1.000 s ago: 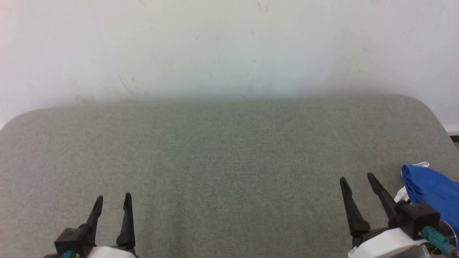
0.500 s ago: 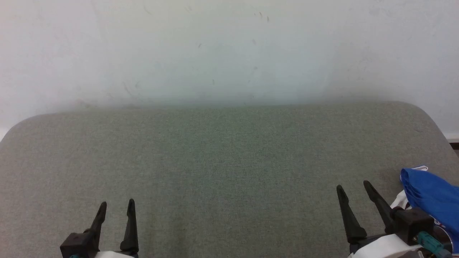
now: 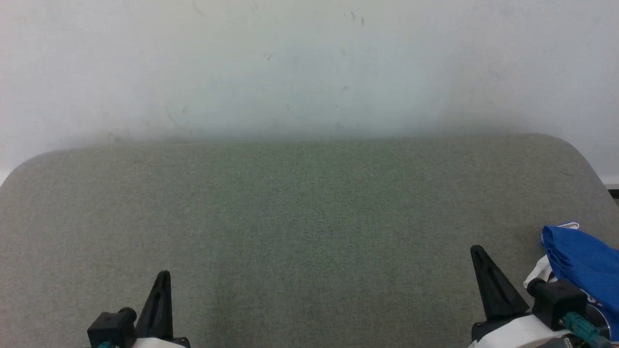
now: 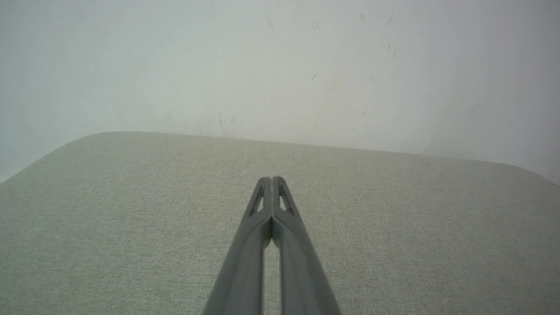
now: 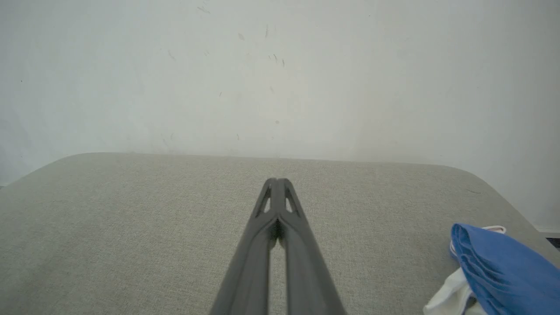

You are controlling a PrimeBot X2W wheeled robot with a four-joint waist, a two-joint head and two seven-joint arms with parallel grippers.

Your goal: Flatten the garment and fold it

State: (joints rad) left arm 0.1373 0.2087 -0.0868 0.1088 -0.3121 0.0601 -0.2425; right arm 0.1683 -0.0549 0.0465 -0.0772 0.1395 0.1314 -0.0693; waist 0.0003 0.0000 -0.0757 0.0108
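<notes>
The head view looks forward and down from above the grey padded surface (image 3: 309, 217) toward the white wall (image 3: 309, 63) behind it. Both wrist views sit lower, seemingly nearer the surface — facing that wall; head and right wrist views share the garment (image 3: 580, 261) at the surface's right end.

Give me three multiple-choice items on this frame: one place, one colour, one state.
1. Where on the grey surface is the garment? A: near right side. B: centre. C: far left.
2. Main colour of the garment? A: red. B: blue. C: green.
3. State of the left gripper and right gripper? A: both open. B: both shut, empty. C: right holds cloth.
Key: 1A, it is bunched at the head view's lower right; 2B, blue folds with a white bit; 3B, fingertips meet in both wrist views, nothing between.
</notes>
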